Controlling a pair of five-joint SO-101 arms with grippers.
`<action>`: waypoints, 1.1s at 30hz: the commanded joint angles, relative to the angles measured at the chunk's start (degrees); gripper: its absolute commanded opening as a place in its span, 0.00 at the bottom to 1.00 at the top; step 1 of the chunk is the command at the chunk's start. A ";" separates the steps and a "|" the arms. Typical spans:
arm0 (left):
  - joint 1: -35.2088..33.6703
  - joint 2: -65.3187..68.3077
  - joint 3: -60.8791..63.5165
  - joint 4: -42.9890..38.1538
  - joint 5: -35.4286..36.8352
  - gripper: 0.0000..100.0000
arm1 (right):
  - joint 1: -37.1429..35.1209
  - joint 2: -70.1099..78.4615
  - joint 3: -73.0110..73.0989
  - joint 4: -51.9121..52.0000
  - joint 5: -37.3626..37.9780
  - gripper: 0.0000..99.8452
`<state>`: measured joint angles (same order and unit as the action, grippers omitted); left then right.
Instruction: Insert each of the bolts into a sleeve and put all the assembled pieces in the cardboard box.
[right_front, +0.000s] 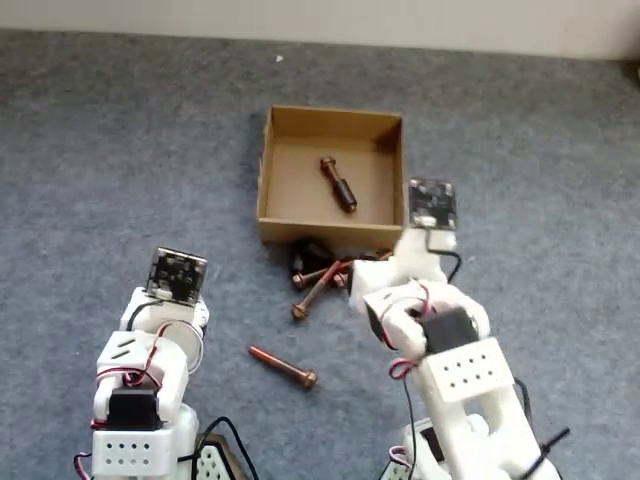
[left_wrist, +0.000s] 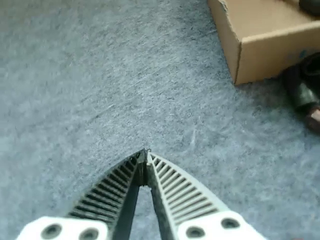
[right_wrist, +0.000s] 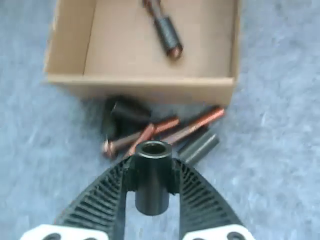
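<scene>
My right gripper hangs low just before the cardboard box. Its ribbed black fingers are closed on a black sleeve, a smooth short tube whose open bore faces up toward the wrist camera. Past it, copper-coloured bolts lie in a pile with a second sleeve. One assembled piece lies inside the box. A single bolt lies apart on the grey felt. My left gripper points down over the felt, its tips pressed together and holding nothing.
</scene>
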<state>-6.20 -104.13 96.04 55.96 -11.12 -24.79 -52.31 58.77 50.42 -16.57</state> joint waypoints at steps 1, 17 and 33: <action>-0.48 -0.13 -2.24 -1.23 -10.81 0.01 | 4.00 -7.08 5.14 -8.75 -0.79 0.00; 12.62 3.65 -22.46 12.92 -20.13 0.03 | 17.71 -8.57 6.99 -14.20 -4.92 0.00; 27.82 50.42 -38.02 13.45 -37.36 0.17 | 24.40 -8.31 6.99 -14.20 -7.03 0.01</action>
<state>18.51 -64.04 63.96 69.14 -43.82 -2.37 -59.87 67.03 38.02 -23.16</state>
